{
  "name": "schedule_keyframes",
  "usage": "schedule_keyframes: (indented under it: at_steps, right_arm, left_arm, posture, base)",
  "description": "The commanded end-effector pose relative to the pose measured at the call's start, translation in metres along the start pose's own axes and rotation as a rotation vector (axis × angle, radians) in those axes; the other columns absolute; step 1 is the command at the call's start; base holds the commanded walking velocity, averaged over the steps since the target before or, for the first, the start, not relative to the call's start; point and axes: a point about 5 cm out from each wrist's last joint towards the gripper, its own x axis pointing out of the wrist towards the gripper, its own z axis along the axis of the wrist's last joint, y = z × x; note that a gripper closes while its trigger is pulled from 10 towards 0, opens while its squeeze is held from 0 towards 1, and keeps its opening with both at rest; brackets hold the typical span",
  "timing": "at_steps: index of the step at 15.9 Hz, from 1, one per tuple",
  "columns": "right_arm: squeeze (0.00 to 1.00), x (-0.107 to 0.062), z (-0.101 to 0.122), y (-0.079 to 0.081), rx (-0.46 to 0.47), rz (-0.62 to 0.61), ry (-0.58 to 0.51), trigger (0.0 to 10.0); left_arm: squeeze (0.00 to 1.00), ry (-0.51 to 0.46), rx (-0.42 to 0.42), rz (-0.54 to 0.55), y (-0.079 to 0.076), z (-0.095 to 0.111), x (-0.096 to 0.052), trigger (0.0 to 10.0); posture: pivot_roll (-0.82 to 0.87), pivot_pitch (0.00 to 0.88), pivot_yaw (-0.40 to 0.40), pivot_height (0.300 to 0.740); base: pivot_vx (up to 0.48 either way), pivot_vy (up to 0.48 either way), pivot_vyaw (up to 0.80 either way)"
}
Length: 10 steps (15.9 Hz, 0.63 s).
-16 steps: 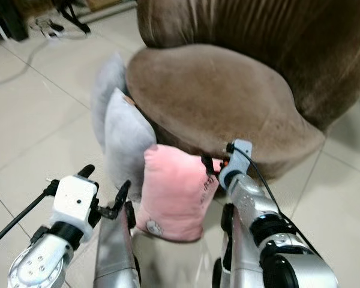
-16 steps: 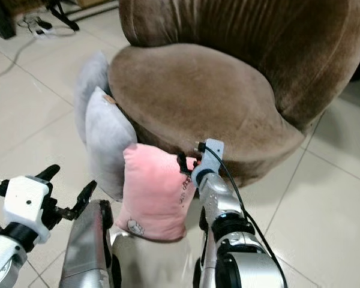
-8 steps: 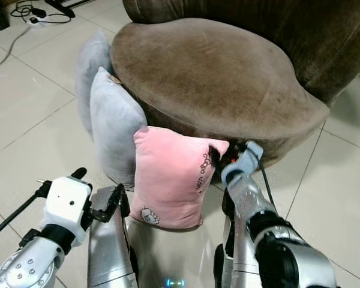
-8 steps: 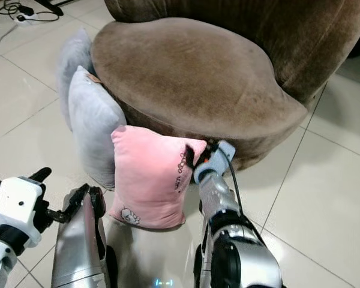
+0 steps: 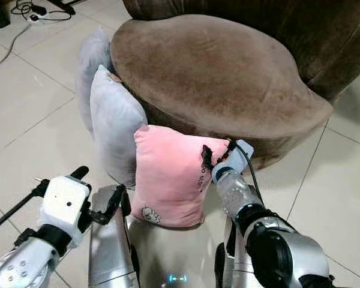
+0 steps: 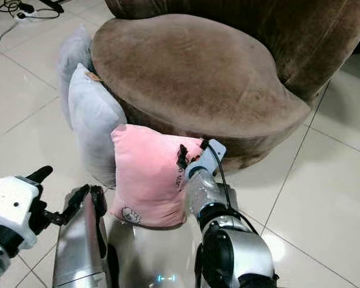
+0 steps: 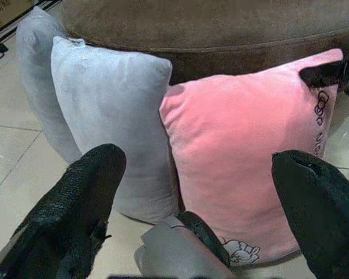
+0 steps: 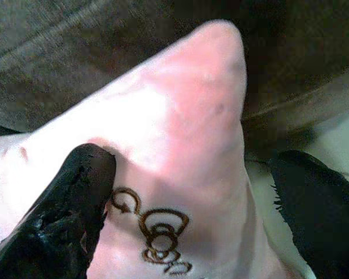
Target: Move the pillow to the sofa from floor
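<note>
Pink pillow [image 8: 180, 174] corner between spread end effector [image 8: 192, 215] fingers, brown sofa [image 8: 75, 52] behind

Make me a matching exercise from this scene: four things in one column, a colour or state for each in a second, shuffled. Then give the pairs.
Things:
1. pink pillow
2. grey pillow
3. sofa
4. right pincer

States:
A. brown, seat bare
B. open, fingers astride a pillow corner
C. upright on the floor, printed with a small cartoon figure
D. leaning on the sofa's side, to the robot's left of the pink one

Pairs: 1-C, 2-D, 3-A, 4-B
</note>
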Motion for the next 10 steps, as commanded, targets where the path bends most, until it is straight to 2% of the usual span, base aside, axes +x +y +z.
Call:
schedule_keyframes:
  at_steps: [1, 2, 3, 4, 6, 10]
  right_arm:
    - [0.00, -0.001, -0.006, 0.009, 0.022, 0.012, 0.015, 10.0]
    - [0.00, -0.001, -0.007, 0.012, 0.039, 0.020, 0.017, 10.0]
    - [0.00, -0.002, -0.009, 0.020, 0.114, 0.048, 0.015, 10.0]
    - [0.00, -0.002, -0.009, 0.021, 0.134, 0.055, 0.011, 10.0]
    - [0.00, -0.002, -0.003, 0.027, 0.232, 0.082, -0.018, 10.0]
    - [0.00, -0.001, 0.000, 0.028, 0.228, 0.066, -0.036, 10.0]
  left_arm:
    - [0.00, 0.011, 0.005, -0.006, 0.002, 0.002, -0.006, 10.0]
    - [0.00, 0.014, 0.007, -0.005, 0.003, 0.002, -0.007, 10.0]
    - [0.00, 0.024, 0.014, -0.001, 0.005, 0.004, -0.013, 10.0]
    - [0.00, 0.026, 0.015, 0.000, 0.006, 0.005, -0.015, 10.0]
    - [0.00, 0.038, 0.018, 0.004, 0.008, 0.006, -0.022, 10.0]
    - [0.00, 0.051, 0.030, -0.012, 0.010, 0.012, -0.031, 10.0]
  posture:
    - [0.14, 0.235, -0.004, 0.412]
    - [0.15, 0.237, -0.004, 0.412]
    - [0.16, 0.252, 0.000, 0.412]
    - [0.17, 0.257, 0.002, 0.412]
    - [0.18, 0.269, 0.008, 0.412]
    - [0.21, 0.284, 0.028, 0.412]
  base:
    - [0.000, 0.000, 0.00]
    - [0.000, 0.000, 0.00]
    - [0.000, 0.000, 0.00]
    - [0.000, 0.000, 0.00]
    - [0.000, 0.000, 0.00]
    - [0.000, 0.000, 0.00]
